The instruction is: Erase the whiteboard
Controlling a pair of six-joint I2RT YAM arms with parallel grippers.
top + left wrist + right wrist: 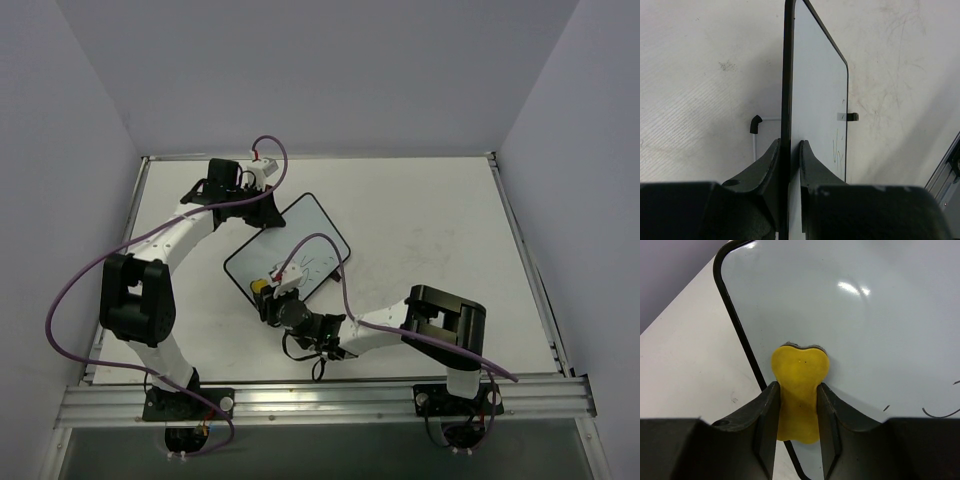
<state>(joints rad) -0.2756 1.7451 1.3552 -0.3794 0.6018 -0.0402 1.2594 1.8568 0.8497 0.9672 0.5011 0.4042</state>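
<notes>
**Whiteboard clamped by its edge, eraser pressed to its face**

Grips the whiteboard (288, 250) with the left claw (789, 145), both fingers (767, 165) closed on the thin black frame (786, 75), one on each side. Shows the board edge-on from that wrist, running straight ahead from between the fingertips, white face to the right of the claw, back to the left. Shows a small black foot (853, 117) sticking out on the face side ahead of the claw, and a bent black piece joining thin pale rods on the back side. Rests over the pale tabletop (430, 230); cannot tell whether flat or tilted.

Pinches a yellow eraser (799, 370) in the right claw (799, 385), fingers tight against its narrow waist. Lets the eraser's rounded head poke out just beyond the fingertips, touching the white face right beside the frame near a rounded corner. Leaves a few dark marker strokes (940, 414) on the face off to the right of this claw, near its fingers. Shows bare white surface with a bright glare spot ahead of the claw, and the tabletop past the frame to its left.

Meets the board from opposite ends in the overhead view: left claw at the far edge, right claw at the near corner.
</notes>
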